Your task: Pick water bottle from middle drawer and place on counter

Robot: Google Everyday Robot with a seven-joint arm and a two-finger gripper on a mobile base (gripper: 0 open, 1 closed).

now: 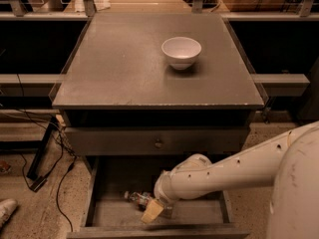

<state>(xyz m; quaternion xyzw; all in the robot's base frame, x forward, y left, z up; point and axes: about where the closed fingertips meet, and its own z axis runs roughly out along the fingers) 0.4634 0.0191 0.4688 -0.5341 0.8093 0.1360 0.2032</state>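
Lying in the middle drawer (199, 214), the clear water bottle (138, 198) meets the gripper (155, 209), grasp unclear.

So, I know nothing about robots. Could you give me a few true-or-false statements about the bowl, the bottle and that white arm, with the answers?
1. The round white bowl sits on the flat grey counter. True.
2. The small clear plastic water bottle stands upright on the counter. False: it lies on its side in the open grey wooden middle drawer.
3. The robot's gripper is down inside that drawer, right beside the bottle. True.
4. The grey drawer front with the round metal knob is pulled out. False: it is closed, and only the drawer below it is open.
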